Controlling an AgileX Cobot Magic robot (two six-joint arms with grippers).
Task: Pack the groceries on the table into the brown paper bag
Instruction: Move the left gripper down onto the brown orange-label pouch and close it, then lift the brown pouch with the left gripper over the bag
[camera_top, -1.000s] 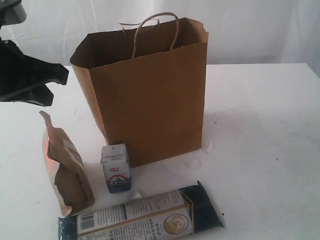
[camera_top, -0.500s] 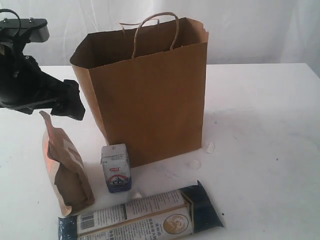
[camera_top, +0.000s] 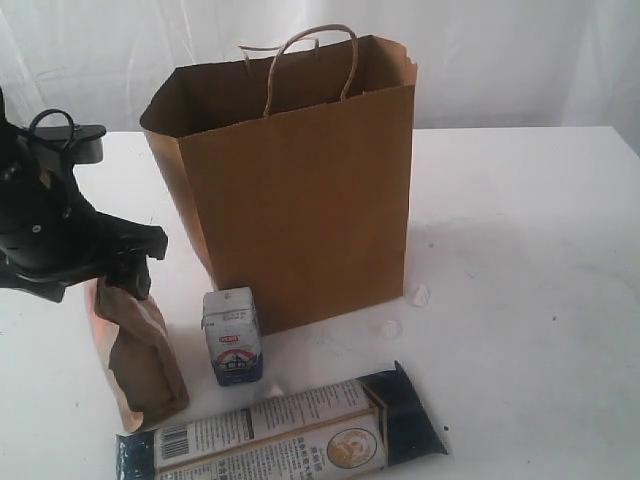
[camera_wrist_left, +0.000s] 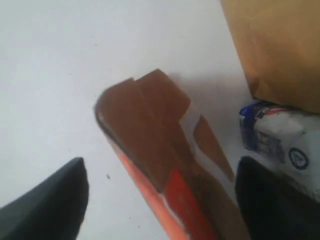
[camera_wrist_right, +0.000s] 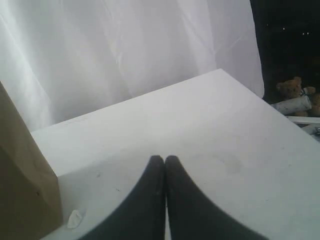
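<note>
Curtain (camera_top: 500, 60): white, hanging in soft folds, fills the background.
Scraps (camera_top: 420, 295): two small crumpled white bits, lying near each other but not touching.
Teddy bear (camera_wrist_right: 291, 89): small and brown, in a dark corner past the curtain's edge.
Pale roll (camera_wrist_right: 292, 105): lies just beside the bear; what it is cannot be told.

Backdrop: a white curtain (camera_top: 500, 60) hangs in soft vertical folds behind the whole scene and reaches down to the far edge of the table (camera_top: 520, 230).

Table: plain white top with faint grey smudges and a few dark specks.

Light: even and diffuse. The curtain looks bright, as if lit through. Shadows on the tabletop are pale and soft-edged.

Right wrist view: the curtain ends at a dark gap (camera_wrist_right: 285, 40) holding a few pin-point lights. Below the gap, past the table's corner, a small brown teddy bear (camera_wrist_right: 291, 89) sits just beside a white roll (camera_wrist_right: 295, 105).
</note>
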